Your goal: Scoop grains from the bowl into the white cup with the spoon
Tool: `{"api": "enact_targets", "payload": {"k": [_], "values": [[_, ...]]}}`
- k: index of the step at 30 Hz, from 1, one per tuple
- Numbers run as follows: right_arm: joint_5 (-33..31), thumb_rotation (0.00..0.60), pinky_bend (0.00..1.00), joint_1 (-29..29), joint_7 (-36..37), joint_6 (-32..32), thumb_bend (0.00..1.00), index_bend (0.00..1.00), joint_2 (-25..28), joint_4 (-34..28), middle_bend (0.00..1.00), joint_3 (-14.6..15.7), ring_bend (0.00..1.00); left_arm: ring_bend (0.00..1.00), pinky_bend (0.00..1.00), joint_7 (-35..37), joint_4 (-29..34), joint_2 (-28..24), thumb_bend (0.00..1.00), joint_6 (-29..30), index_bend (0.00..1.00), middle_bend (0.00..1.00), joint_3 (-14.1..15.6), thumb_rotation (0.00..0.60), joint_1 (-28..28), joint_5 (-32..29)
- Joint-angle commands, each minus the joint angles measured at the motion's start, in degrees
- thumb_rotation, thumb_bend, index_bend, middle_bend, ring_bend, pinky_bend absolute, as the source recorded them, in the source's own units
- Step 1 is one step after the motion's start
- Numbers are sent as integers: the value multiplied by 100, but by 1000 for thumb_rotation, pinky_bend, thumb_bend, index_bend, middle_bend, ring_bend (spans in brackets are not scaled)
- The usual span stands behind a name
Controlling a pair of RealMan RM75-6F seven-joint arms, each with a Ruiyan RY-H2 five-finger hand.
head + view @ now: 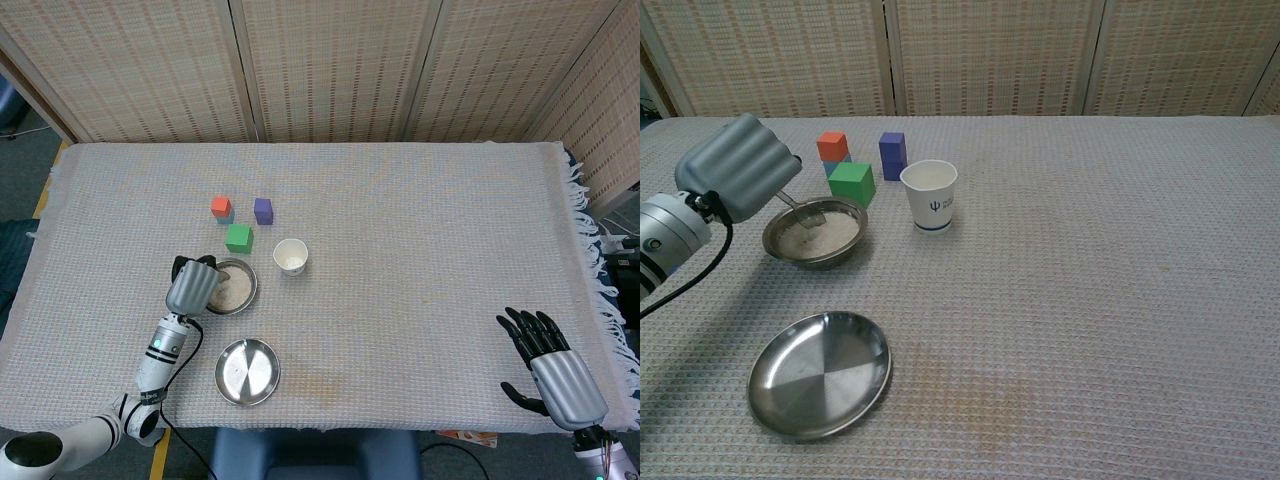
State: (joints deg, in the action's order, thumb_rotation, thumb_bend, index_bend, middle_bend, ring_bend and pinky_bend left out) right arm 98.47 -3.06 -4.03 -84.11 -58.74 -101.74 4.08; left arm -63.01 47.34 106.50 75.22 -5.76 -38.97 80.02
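Note:
A metal bowl of pale grains sits left of centre on the woven cloth. My left hand hovers at the bowl's left rim and grips a metal spoon. The spoon's head dips into the grains. The white cup stands upright just right of the bowl, a small gap between them. At the near right corner of the table my right hand hangs open with its fingers spread and holds nothing. It does not show in the chest view.
An empty steel plate lies in front of the bowl. Behind the bowl stand a green block, a red block and a purple block. The cloth's fringed edge runs down the right side.

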Motion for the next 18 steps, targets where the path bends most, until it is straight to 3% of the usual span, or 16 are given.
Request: {"api": "enact_targets", "payload": {"k": [1,11,18], "values": [[3,600,0,3,4,-9,128,0,1,1,0,-1,0,1000,1000,64,82,-4,542,-13,690,1000,43,600,29,50],[21,600,0,13,30,-40,128,0,8,5,0,1,0,1000,1000,171,926,-248,542,-51,690,1000,46,600,149,85],[18,600,0,9,26,-25,129,0,11,2,0,6,0,1000,1000,197,1625,-554,540,-375,692,1000,-253,600,227,-441]]}}
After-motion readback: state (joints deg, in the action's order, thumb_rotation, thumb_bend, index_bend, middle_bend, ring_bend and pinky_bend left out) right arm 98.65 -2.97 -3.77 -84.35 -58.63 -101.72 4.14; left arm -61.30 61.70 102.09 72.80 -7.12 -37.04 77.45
